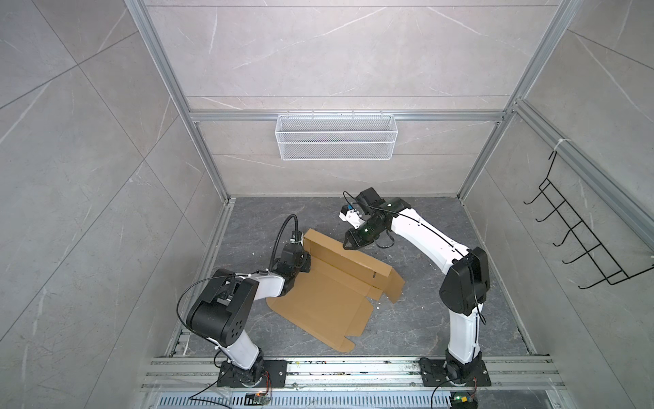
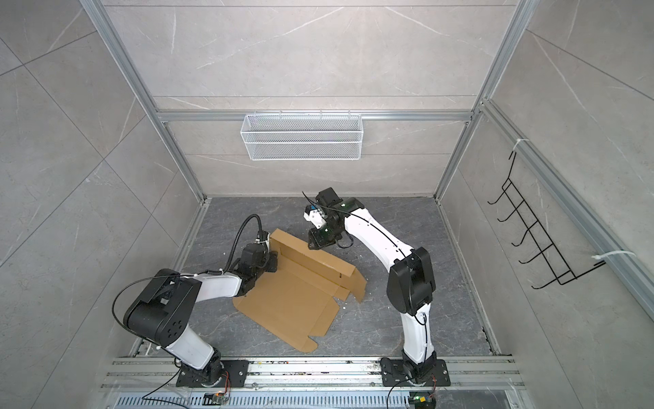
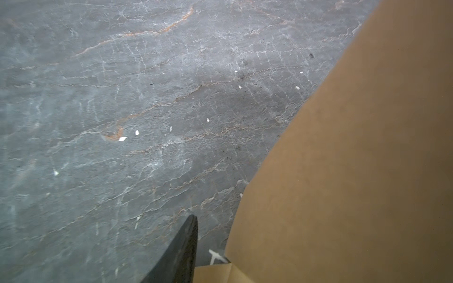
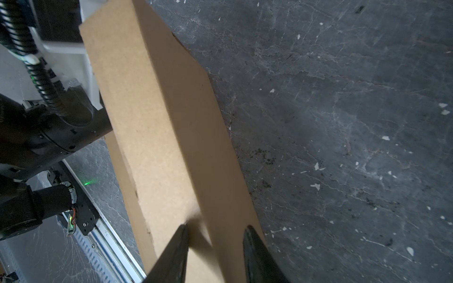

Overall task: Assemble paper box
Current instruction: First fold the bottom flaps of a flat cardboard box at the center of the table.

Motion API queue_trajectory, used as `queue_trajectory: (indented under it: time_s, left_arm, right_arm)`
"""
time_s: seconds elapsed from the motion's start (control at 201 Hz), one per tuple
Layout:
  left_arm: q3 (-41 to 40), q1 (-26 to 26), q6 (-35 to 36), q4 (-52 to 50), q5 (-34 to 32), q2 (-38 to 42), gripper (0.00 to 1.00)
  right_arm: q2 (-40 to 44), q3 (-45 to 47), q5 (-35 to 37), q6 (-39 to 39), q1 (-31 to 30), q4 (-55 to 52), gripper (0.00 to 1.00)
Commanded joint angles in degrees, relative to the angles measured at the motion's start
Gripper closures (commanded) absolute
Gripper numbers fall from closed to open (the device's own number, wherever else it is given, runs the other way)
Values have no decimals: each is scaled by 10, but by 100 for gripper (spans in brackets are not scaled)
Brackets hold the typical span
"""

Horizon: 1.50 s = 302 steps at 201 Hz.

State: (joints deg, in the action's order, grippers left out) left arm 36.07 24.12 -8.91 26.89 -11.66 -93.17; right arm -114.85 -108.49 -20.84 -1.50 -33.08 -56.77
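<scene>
Cardboard paper box (image 1: pixel 325 301) half-folded; right gripper (image 4: pixel 215 245), fingers (image 4: pixel 176 252) apart, astride its raised wall; left gripper (image 1: pixel 307 263), finger state unclear.

Left end effector (image 1: pixel 307 263) low, right end effector (image 4: pixel 215 229) higher, fingers (image 4: pixel 253 247) apart

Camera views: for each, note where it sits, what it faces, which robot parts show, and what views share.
Top views: high in front, looking down into the cell; both arms whole, left claw and right claw at the paper box.
Left wrist: on the left arm, facing table and box; one claw finger shows.
Right wrist: on the right arm, facing the box's raised wall; both claw fingers and the left arm show.
Shared: the box, in all four.
</scene>
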Motion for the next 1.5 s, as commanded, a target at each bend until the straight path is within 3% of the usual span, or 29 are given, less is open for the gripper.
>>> queue_trajectory:
  time_s: [0.0,0.289,0.463,0.647,0.736,0.861,1.02,1.498]
  left_arm:
    - [32,3,50,9,-19,44,54]
    - [73,2,71,-7,8,45,53]
    - [52,-2,71,9,-3,43,53]
    - [62,-21,66,7,32,56,53]
    - [66,-23,66,16,51,43,57]
    - [65,-23,67,30,63,27,73]
    - [53,-23,79,51,70,24,83]
    - [-10,-22,90,102,70,59,90]
  right_arm:
    - [-8,22,15,13,-7,-31,61]
    - [-8,21,15,13,-8,-31,61]
    - [-9,20,15,14,-8,-33,62]
    - [-8,23,19,15,-9,-33,62]
    - [-10,24,20,15,-10,-33,62]
    - [-10,22,19,15,-11,-33,62]
    - [-11,18,14,13,-12,-37,61]
    - [-43,-37,-24,-2,-31,-55,49]
